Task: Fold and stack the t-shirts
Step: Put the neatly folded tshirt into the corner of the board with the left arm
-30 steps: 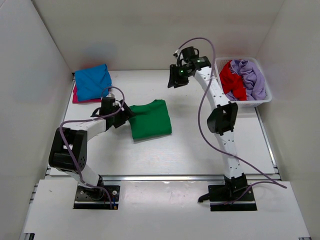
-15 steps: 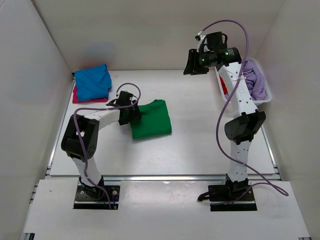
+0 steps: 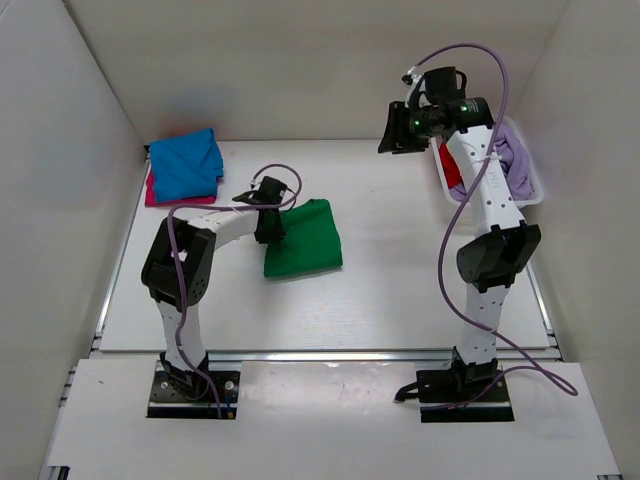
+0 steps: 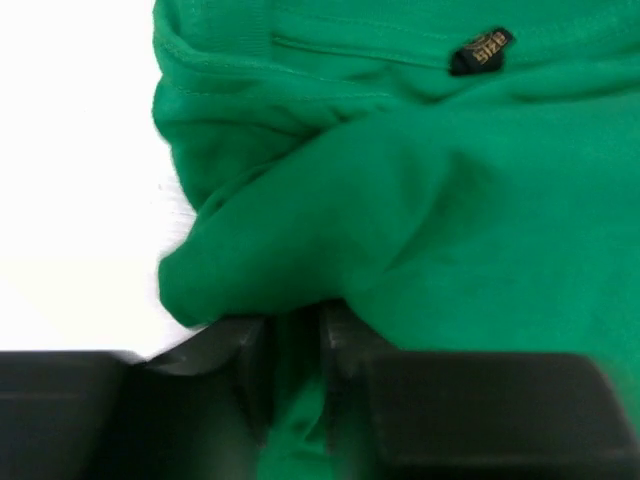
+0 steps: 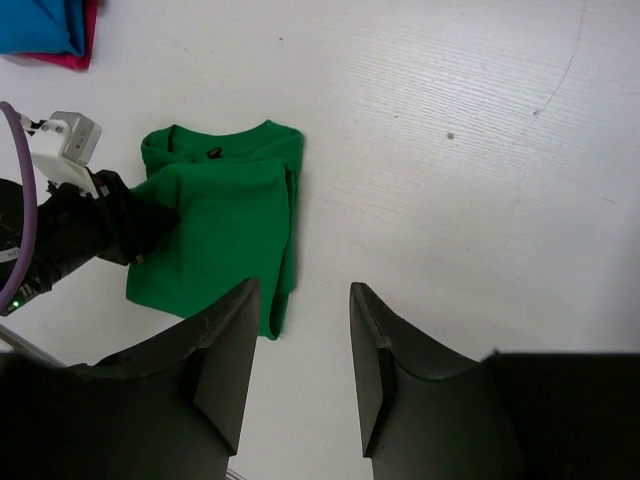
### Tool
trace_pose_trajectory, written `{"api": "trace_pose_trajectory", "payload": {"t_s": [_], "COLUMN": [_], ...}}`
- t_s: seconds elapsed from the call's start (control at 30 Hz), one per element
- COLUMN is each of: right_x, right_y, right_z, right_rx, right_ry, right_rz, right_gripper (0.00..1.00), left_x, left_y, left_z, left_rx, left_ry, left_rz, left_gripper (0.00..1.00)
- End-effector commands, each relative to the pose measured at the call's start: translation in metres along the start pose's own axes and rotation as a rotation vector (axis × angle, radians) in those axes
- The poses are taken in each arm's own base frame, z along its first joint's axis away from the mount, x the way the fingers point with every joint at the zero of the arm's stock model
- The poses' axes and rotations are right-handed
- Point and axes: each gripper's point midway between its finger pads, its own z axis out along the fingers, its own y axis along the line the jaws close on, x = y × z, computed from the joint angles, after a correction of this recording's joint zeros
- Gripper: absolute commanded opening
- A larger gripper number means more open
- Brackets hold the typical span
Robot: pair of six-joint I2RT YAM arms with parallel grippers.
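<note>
While pinching green tee [image 3: 303,237] at worktop [image 3: 400,290] centre by its left edge with left gripper [image 4: 293,340], readies, probably, a carry to blue tee [image 3: 185,163] at far-left corner. Holds right gripper [image 5: 302,300] high, jaws apart, empty, clear of that path.

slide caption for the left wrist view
Left arm's black fingers pinch a fold of the bright green cloth t-shirt

5 t-shirts show: 1 green t-shirt [image 3: 305,240] near the centre, 1 blue t-shirt [image 3: 185,163] and 1 magenta-pink t-shirt [image 3: 152,193] at 10 o'clock, 1 red t-shirt [image 3: 451,170] and 1 lilac t-shirt [image 3: 518,160] at 2 o'clock. There is 1 white basket [image 3: 533,190]. There are 2 arms, the left arm [image 3: 180,268] and the right arm [image 3: 487,190].
</note>
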Motion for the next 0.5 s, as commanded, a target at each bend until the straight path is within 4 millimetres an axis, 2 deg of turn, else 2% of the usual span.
{"api": "trace_pose_trajectory", "payload": {"t_s": [0.0, 0.03, 0.13, 0.17, 0.23, 0.33, 0.37, 0.47], "right_x": [-0.020, -0.019, -0.015, -0.016, -0.009, -0.003, 0.007, 0.015], "right_y": [0.008, 0.007, 0.003, 0.001, -0.002, -0.003, -0.010, -0.012], "right_z": [-0.038, -0.040, -0.049, -0.052, -0.057, -0.075, -0.069, -0.077], "right_rx": [-0.010, -0.011, -0.009, -0.002, -0.002, -0.046, -0.075, -0.034], "right_ry": [-0.105, -0.106, -0.117, -0.141, -0.158, -0.221, -0.191, -0.201], "right_rz": [-0.042, -0.042, -0.029, -0.042, -0.042, -0.019, 0.011, -0.039], "right_gripper": [0.39, 0.38, 0.38, 0.39, 0.38, 0.40, 0.40, 0.39], "left_x": [0.032, 0.032, 0.034, 0.022, 0.012, -0.038, -0.047, -0.081], "left_y": [0.010, 0.013, 0.022, 0.017, 0.027, 0.040, 0.046, 0.058], "left_z": [0.005, 0.007, 0.006, 0.001, -0.004, -0.023, -0.027, -0.035], "left_rx": [-0.046, -0.054, -0.069, -0.050, -0.073, -0.139, -0.172, -0.202], "left_ry": [0.110, 0.111, 0.140, 0.121, 0.127, 0.046, 0.024, -0.030], "left_rz": [0.049, 0.047, 0.058, 0.061, 0.106, 0.153, 0.154, 0.167], "left_gripper": [0.26, 0.00, 0.00, 0.00, 0.00, 0.00, 0.00, 0.00]}}
